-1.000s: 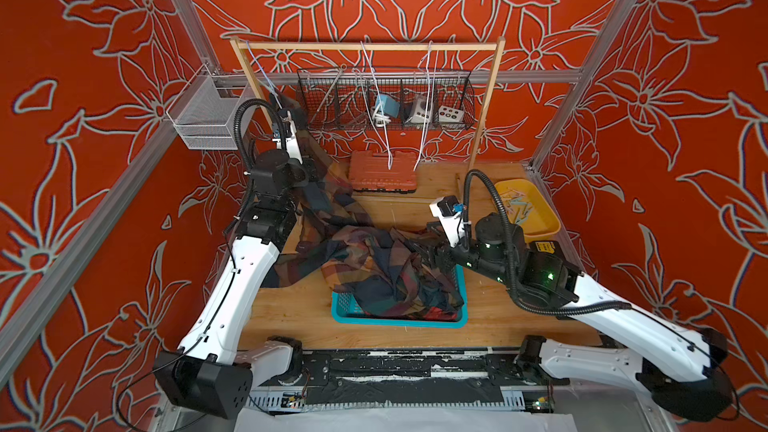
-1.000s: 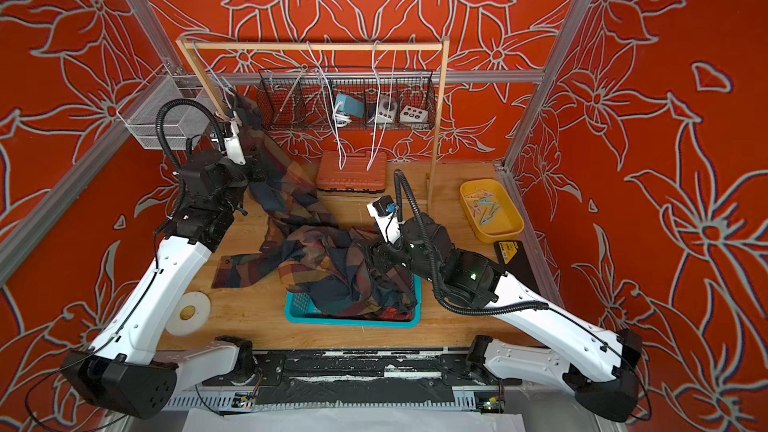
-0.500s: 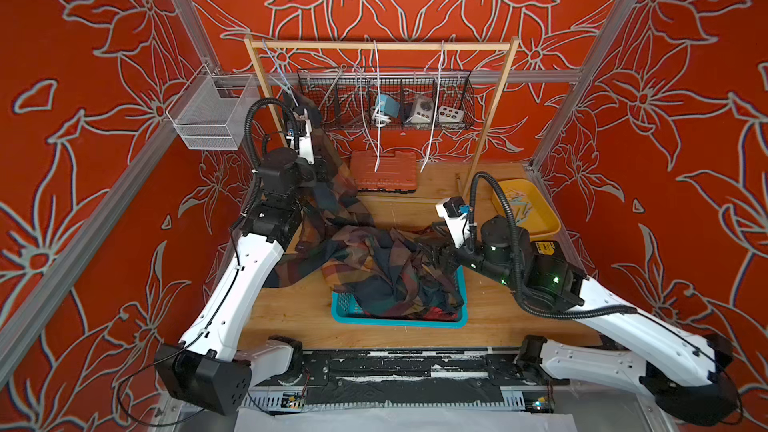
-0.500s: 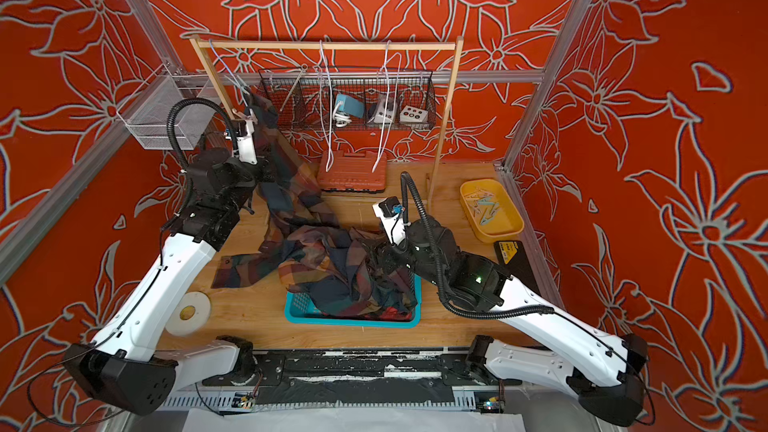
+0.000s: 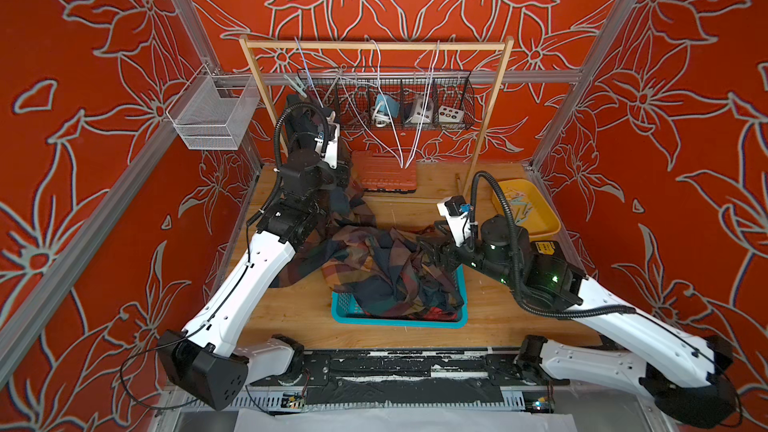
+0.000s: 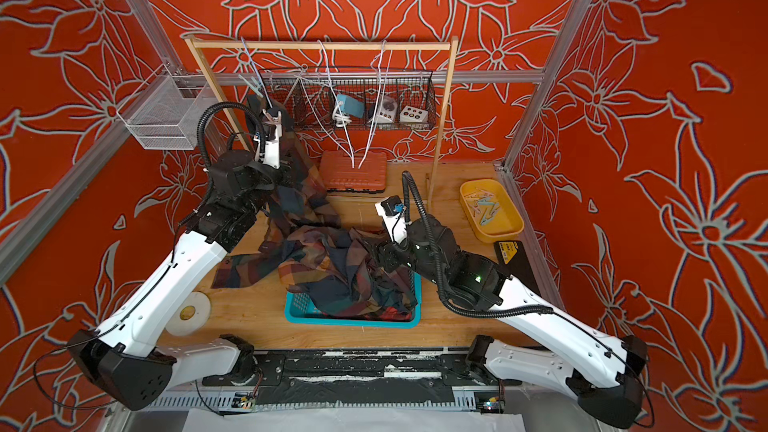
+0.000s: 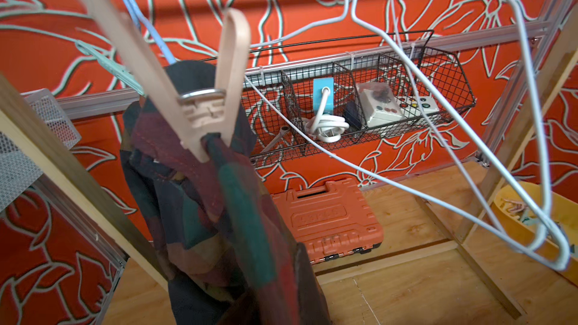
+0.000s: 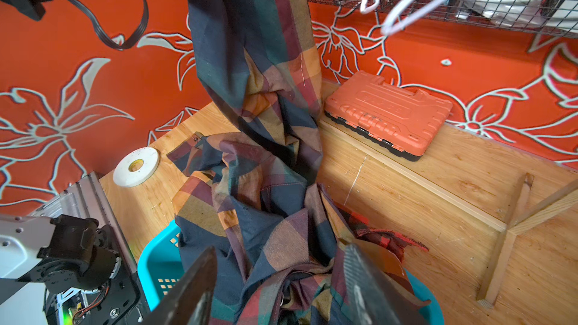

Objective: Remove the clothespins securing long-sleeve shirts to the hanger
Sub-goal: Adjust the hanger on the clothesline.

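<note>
A dark plaid long-sleeve shirt (image 7: 203,214) hangs from a wire hanger at the rack's left end, and a pale pink clothespin (image 7: 219,95) is clipped on its top edge. My left gripper (image 7: 275,301) is shut on that shirt's cloth just below the pin, seen from above in a top view (image 6: 284,139). A mint green clothespin (image 5: 296,84) sits higher on the same wire. More shirts (image 5: 386,268) lie heaped in the teal basket (image 5: 399,320), a red-and-black one (image 8: 381,236) underneath. My right gripper (image 8: 278,292) is open, its fingers straddling the heap.
The wooden rack (image 5: 374,45) carries bare white wire hangers (image 5: 399,139). An orange tool case (image 5: 384,176) lies under it. A yellow tray (image 6: 490,209) holding loose pins is at the right, a tape roll (image 6: 189,313) at the left. A black wire shelf (image 5: 386,97) and a mesh basket (image 5: 212,118) hang on the back rail.
My left gripper has moved to the right with the hanging shirt, and the rack and its hangers have swayed. The right gripper has stayed over the basket.
</note>
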You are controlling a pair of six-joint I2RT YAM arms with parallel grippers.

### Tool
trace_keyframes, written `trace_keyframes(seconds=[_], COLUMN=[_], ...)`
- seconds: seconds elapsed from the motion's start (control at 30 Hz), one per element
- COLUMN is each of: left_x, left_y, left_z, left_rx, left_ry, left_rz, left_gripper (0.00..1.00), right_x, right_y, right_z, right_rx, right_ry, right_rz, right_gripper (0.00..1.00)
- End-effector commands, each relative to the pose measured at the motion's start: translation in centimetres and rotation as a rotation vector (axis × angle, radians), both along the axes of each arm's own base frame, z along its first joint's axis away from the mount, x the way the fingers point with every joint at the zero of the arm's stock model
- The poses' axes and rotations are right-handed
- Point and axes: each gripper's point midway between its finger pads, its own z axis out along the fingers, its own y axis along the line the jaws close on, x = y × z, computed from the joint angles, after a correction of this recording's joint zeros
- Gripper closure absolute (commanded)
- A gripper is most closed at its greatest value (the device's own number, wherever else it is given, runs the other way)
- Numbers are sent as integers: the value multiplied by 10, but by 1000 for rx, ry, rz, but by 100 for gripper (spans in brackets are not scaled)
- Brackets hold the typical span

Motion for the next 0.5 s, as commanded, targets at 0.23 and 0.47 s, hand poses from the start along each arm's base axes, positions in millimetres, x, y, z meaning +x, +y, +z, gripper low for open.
trace_keyframes(seconds=[0.23, 0.47], left_x=[-27, -64], left_y=[-21, -14], left_z=[18, 29], left_rx=[-15, -25], left_ry=[-81, -153], left_rz=[-132, -175], left_gripper=[24, 5], right_x=[9, 8], right_y=[15, 37], right_z=[50, 92], right_rx=[28, 60], right_ry=[-96, -181], right_rz=[35, 120], right_gripper=[36, 37])
